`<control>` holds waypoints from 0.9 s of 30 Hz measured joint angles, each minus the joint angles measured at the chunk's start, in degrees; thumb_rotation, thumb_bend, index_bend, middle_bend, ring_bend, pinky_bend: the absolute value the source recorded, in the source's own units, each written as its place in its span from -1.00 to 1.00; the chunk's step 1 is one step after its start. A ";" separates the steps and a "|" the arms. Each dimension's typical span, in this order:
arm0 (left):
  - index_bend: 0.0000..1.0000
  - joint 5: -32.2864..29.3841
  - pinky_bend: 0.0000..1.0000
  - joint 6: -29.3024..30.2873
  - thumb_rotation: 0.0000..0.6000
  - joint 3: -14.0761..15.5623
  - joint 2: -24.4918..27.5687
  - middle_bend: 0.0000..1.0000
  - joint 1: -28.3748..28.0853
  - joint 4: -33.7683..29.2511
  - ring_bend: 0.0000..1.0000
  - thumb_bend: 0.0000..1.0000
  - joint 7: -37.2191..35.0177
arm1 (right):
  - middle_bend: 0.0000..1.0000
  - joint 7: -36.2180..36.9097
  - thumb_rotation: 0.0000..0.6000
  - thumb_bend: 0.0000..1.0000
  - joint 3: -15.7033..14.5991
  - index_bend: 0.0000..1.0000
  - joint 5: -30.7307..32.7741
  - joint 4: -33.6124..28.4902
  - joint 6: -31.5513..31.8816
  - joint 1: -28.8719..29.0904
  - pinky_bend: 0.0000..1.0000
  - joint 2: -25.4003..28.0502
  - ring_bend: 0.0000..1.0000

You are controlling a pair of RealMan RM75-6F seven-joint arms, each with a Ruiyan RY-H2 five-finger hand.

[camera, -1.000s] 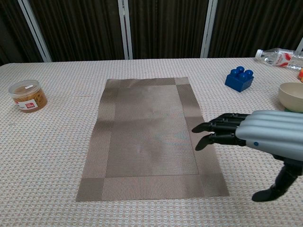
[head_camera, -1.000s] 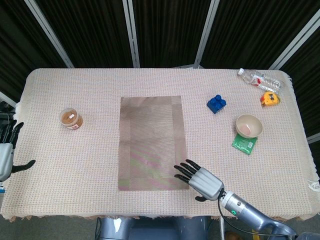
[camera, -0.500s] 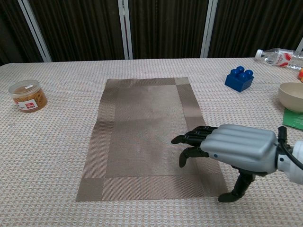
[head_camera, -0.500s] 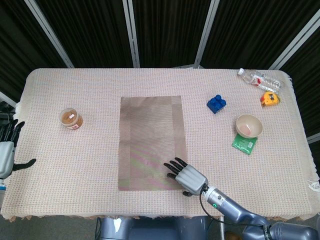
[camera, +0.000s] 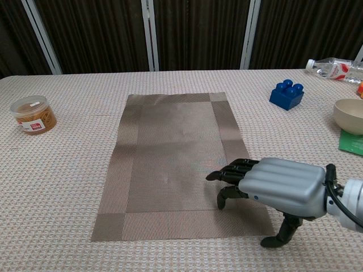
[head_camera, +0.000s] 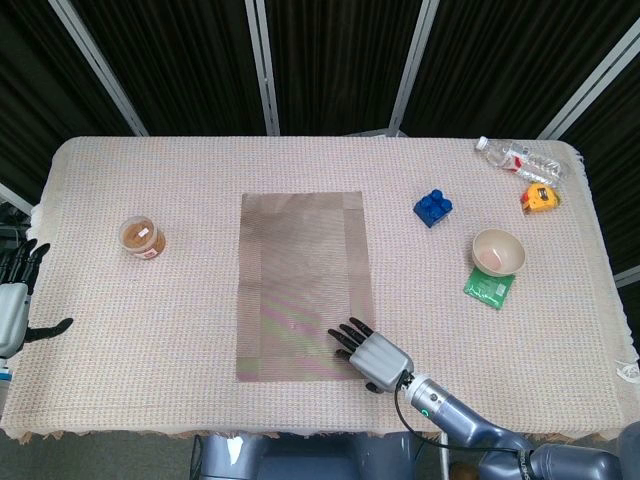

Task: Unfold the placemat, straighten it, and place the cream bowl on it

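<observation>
The brown woven placemat (head_camera: 303, 282) (camera: 177, 161) lies unfolded and flat in the middle of the table. My right hand (head_camera: 371, 355) (camera: 276, 183) is over its near right corner, palm down, fingers spread and touching the mat, holding nothing. The cream bowl (head_camera: 498, 251) (camera: 350, 115) stands upright at the right, partly on a green packet (head_camera: 487, 288), far from the hand. My left hand (head_camera: 14, 305) hangs off the table's left edge, fingers apart and empty; the chest view does not show it.
A blue toy block (head_camera: 433, 208) (camera: 286, 94) sits right of the mat. A plastic bottle (head_camera: 520, 157) (camera: 334, 68) and a yellow tape measure (head_camera: 540, 198) lie at the far right corner. A lidded jar (head_camera: 142, 237) (camera: 33, 114) stands at the left.
My right hand has moved left and lowered from beside the mat onto its near right corner. The left hand, bowl and mat have not moved.
</observation>
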 measured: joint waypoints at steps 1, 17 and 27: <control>-1.00 -0.01 -1.00 -0.07 1.00 0.02 -0.03 -1.00 -0.01 0.04 -1.00 -0.87 0.01 | -1.00 -0.01 1.00 -0.78 -0.03 -0.44 0.04 0.10 0.13 -0.02 -1.00 -0.06 -1.00; -1.00 0.20 -1.00 -0.82 1.00 0.07 0.02 -1.00 -0.13 -0.16 -1.00 -0.86 -0.51 | -1.00 -0.38 1.00 -0.64 -0.20 -0.44 1.04 1.98 2.31 0.04 -1.00 -1.21 -1.00; -1.00 0.55 -1.00 -0.95 1.00 0.20 0.04 -1.00 -0.06 -0.06 -1.00 -0.86 -0.66 | -1.00 2.34 1.00 -0.46 -0.95 -0.45 0.84 2.87 3.74 0.01 -1.00 -1.35 -1.00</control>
